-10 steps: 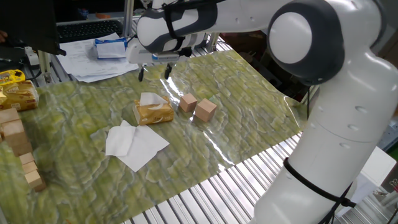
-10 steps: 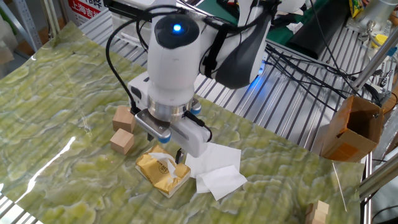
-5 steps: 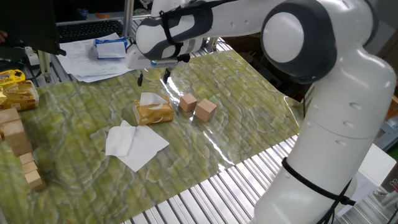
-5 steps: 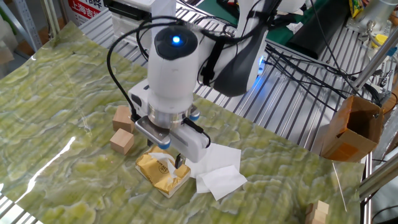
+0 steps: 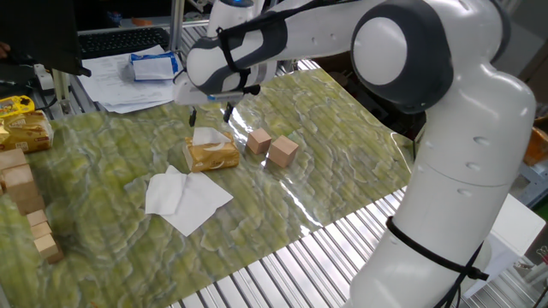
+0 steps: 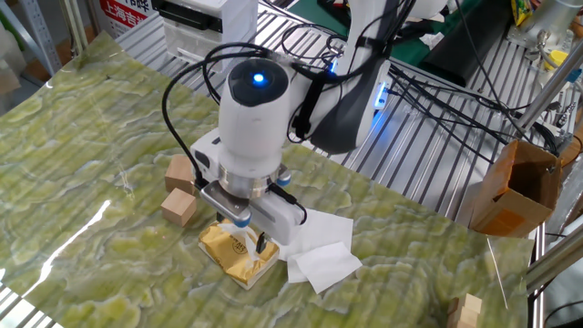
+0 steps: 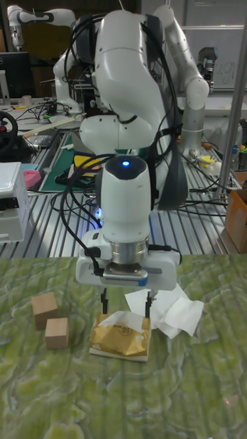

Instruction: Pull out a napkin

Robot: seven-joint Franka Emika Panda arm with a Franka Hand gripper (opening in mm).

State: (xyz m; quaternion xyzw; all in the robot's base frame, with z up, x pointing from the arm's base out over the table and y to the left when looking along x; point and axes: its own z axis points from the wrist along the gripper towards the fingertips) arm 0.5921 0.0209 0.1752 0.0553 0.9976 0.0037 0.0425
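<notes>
Gripper (image 7: 125, 306) hovers just above the golden-yellow pack (image 7: 122, 337), fingers spread wide and holding nothing, straddling the napkin (image 5: 208, 137) that pokes up from the pack's top slot, apparently lined up to pinch that white tuft.

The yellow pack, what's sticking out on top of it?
A white napkin pokes up from the top of the yellow pack, right below the open claw. How many more napkins are folded inside can't be seen; the pack hides them.
</notes>
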